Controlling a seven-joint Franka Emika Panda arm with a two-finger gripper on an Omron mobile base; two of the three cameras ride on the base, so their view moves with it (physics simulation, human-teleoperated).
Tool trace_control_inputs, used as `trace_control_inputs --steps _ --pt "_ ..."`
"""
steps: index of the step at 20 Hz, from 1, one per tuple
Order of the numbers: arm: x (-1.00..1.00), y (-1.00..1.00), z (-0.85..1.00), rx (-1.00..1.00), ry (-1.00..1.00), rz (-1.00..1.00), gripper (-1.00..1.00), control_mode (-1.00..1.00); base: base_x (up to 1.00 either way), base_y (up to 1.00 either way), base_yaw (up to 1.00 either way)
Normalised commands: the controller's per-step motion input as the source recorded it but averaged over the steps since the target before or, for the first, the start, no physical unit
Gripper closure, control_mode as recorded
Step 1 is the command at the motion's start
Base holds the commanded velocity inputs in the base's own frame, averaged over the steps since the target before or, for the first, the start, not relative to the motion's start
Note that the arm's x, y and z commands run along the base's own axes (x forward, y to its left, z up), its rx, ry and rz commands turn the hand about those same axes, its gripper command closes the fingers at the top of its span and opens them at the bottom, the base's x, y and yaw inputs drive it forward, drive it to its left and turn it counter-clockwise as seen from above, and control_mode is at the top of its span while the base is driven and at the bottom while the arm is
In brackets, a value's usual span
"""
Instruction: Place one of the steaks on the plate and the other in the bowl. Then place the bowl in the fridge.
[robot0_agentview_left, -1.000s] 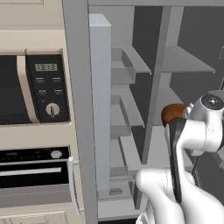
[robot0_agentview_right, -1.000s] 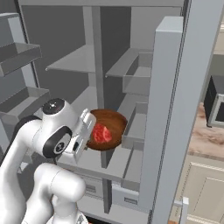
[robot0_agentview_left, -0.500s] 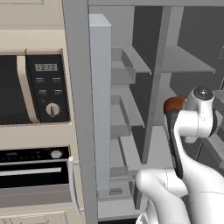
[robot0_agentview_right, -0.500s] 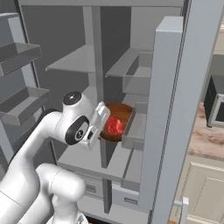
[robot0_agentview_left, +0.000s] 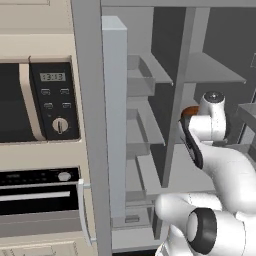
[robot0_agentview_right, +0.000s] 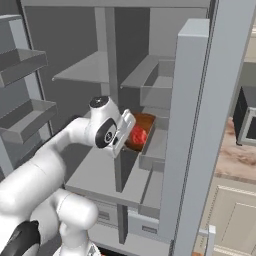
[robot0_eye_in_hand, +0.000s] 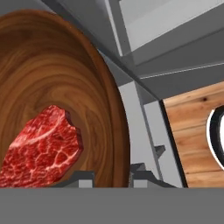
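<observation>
The fridge (robot0_agentview_left: 200, 70) stands open, with grey shelves inside. My gripper (robot0_agentview_right: 129, 139) reaches into it at middle-shelf height and is shut on the rim of the dark reddish-brown wooden bowl (robot0_agentview_right: 145, 125). In the hand view my gripper (robot0_eye_in_hand: 111, 179) pinches that rim, and the bowl (robot0_eye_in_hand: 52, 74) spreads across the left. One raw red steak (robot0_eye_in_hand: 41, 146) lies inside it; the steak (robot0_agentview_right: 138, 135) also shows from the right base. From the left base a sliver of the bowl (robot0_agentview_left: 189, 110) peeks out behind the hand. An edge of a round white-and-black part shows over the wooden floor.
The open fridge door (robot0_agentview_left: 114, 100) stands left of the arm, and the other door (robot0_agentview_right: 187, 125) stands to its right. A grey shelf (robot0_agentview_right: 97, 175) lies under the hand, with a bin (robot0_agentview_right: 156, 150) beside the bowl. A microwave (robot0_agentview_left: 30, 100) and an oven (robot0_agentview_left: 35, 200) are built in further left.
The arm has stretched forward, carrying the bowl with the steak deeper into the fridge over the middle shelf. The grip on the rim has stayed the same.
</observation>
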Motion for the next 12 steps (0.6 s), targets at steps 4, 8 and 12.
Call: trace_control_inputs --steps 4,8,12 --pt "0.5 -0.29 -0.17 0.0 0.03 0.0 1.0 -1.0 0.0 0.0 0.0" --pt "0.5 -0.26 -0.38 0.0 0.03 0.0 1.0 -1.0 0.0 0.0 0.0" --pt "0.47 -0.21 -0.38 0.0 -0.03 0.0 1.0 -1.0 0.0 0.0 0.0"
